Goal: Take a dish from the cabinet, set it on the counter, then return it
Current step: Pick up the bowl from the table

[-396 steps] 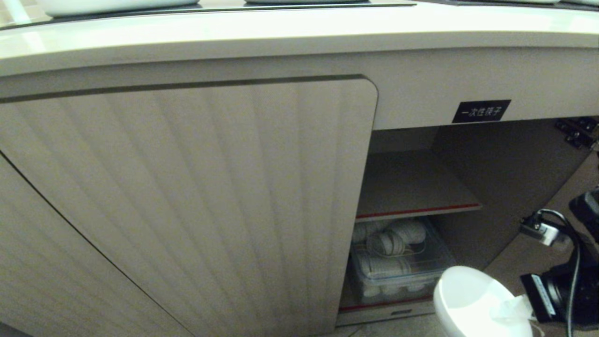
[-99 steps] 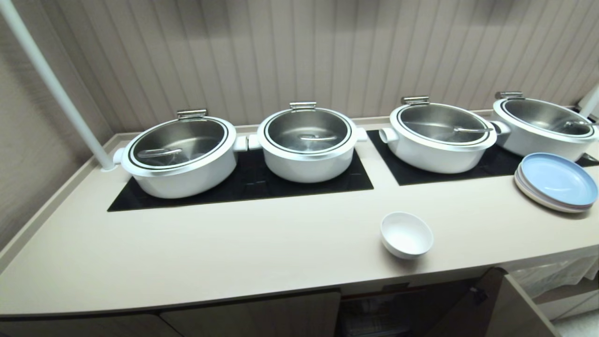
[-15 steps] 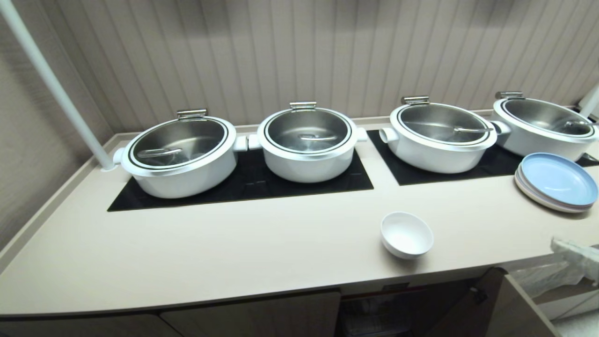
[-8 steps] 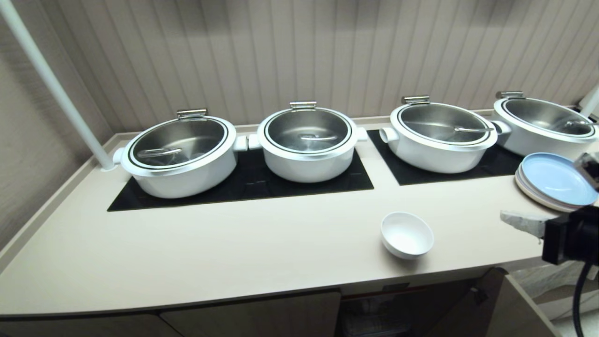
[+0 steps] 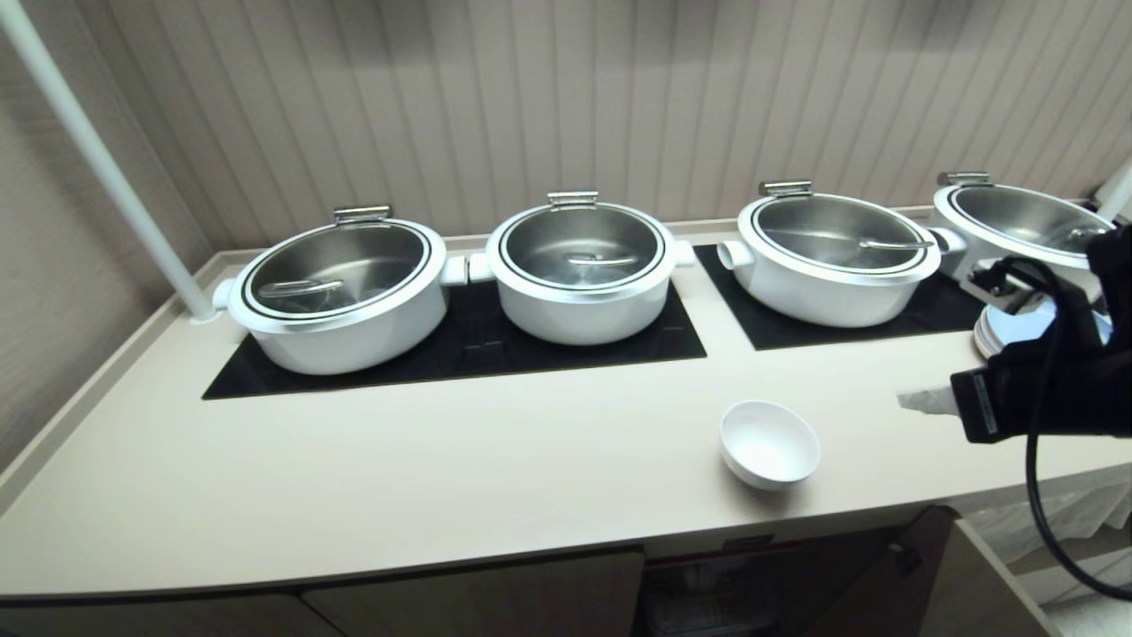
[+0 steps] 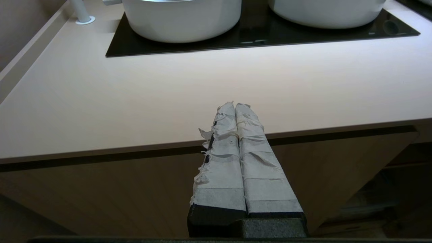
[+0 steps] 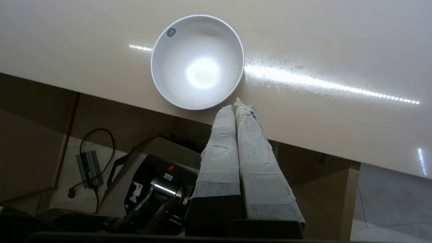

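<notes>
- My right gripper (image 5: 920, 402) sits above the long beige-cream counter (image 5: 442, 469) on the right side of the head view, black wrist roughly level, taped fingers pointing left toward the small glossy white round bowl (image 5: 768, 442).
- Its two fingers (image 7: 219, 148) are pressed together with nothing between them. In the right wrist view the tips hang just off the bowl's (image 7: 197, 61) rim, near but apart as far as I can tell.
- The bowl stands upright and empty near the counter's front edge, over the open section of the light beige cabinet (image 5: 796, 575).
- The black arm partly covers the stack of flat pastel blue plates (image 5: 1017, 327) behind it.
- My left gripper (image 6: 235, 109) is parked low in front of the counter (image 6: 135, 101) edge, taped fingers also closed flat, holding nothing.
- Four big white pots with glass lids (image 5: 340, 292) line the black glass panels (image 5: 460, 345) at the back.
</notes>
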